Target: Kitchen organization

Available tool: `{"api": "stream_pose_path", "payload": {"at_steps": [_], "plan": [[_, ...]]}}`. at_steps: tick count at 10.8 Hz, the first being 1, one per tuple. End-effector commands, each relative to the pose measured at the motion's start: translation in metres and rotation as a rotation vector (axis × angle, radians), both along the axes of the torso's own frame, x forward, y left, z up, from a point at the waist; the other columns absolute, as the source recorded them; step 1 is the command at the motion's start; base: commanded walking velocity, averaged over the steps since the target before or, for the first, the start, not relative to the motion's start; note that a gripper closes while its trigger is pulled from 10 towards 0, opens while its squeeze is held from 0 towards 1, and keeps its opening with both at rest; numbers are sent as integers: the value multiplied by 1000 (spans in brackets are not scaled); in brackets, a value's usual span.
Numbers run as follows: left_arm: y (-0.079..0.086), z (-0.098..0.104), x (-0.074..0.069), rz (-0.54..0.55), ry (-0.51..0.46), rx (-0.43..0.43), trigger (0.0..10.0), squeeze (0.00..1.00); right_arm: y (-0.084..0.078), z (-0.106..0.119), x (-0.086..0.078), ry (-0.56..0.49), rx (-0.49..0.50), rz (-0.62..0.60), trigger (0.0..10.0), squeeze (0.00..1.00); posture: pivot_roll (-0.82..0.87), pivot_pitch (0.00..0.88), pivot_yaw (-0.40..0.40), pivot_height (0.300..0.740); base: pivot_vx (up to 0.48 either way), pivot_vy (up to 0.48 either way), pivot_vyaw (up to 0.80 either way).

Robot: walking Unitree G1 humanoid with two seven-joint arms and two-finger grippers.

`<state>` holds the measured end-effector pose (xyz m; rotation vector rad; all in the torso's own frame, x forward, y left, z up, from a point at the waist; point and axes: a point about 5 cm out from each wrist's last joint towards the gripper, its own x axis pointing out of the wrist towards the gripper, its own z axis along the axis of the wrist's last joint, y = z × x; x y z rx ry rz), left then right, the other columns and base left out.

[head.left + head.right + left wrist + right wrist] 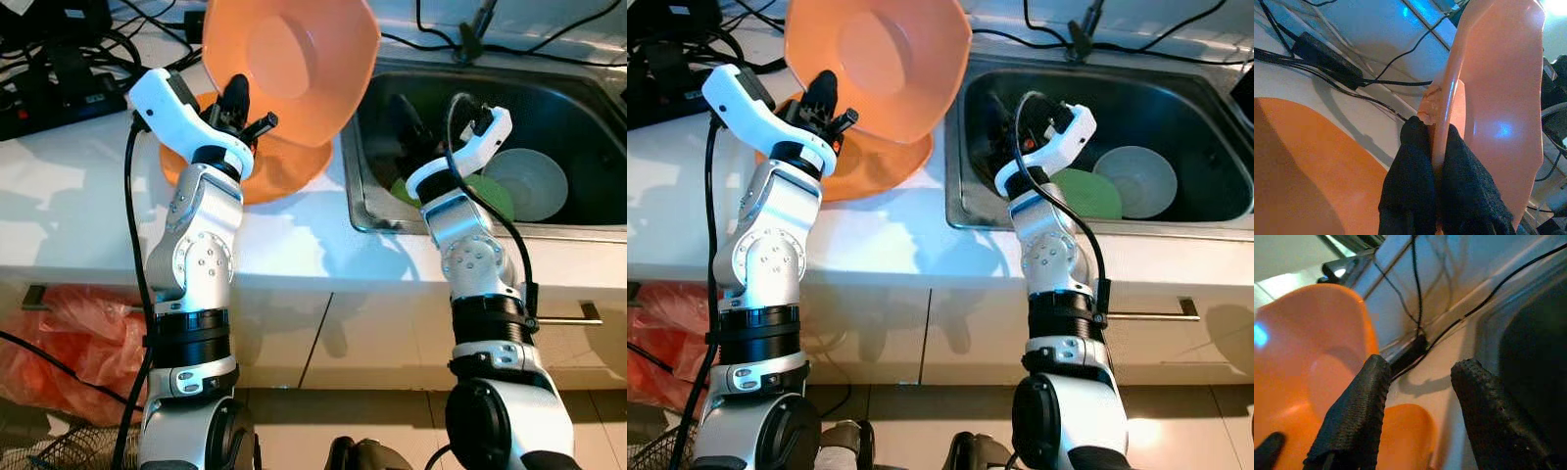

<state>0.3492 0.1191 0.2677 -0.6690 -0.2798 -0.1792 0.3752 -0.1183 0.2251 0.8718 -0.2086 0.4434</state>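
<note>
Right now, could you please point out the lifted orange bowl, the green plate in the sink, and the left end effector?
Orange bowl (294,59), left eye view, on its inner base.
Green plate (1095,196), right eye view, on its exposed face.
Left end effector (1436,161), left wrist view, where the fingers pinch the bowl rim.

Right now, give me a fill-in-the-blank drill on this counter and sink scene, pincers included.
1. The left pincer is shut on the rim of the ____ bowl.
2. The right pincer hangs with its fingers ____.
3. A second orange bowl sits on the ____.
4. The green plate lies in the ____.

Missing: orange; open; counter; sink
</note>
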Motion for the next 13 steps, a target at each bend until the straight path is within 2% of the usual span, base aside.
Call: {"api": "stream_pose_path", "payload": {"at_steps": [1, 2, 3, 4, 13], "plan": [[-10, 16, -4, -49, -77, -2, 10000, 0, -3, 2, -3, -17, 14, 12, 10000, 0, 91, 149, -72, 723, 0, 0, 0], [-12, 16, -4, -57, -77, -1, 10000, 0, -2, 2, -4, -20, 18, 27, 10000, 0, 90, 150, -72, 723, 0, 0, 0], [-13, 16, -4, -58, -78, -2, 10000, 0, -2, 2, -5, -18, 20, 29, 10000, 714, 90, 150, -73, 723, 0, 0, 0], [-12, 16, -4, -56, -77, -5, 10000, 0, -3, 1, -5, -10, 44, 35, 10000, 1000, 90, 151, -73, 723, 0, 0, 0], [-16, 15, -5, -80, -79, 0, 10000, 0, -2, 0, -7, -15, 60, 71, 10000, 1000, 89, 140, -73, 723, 0, 0, 0]]}}
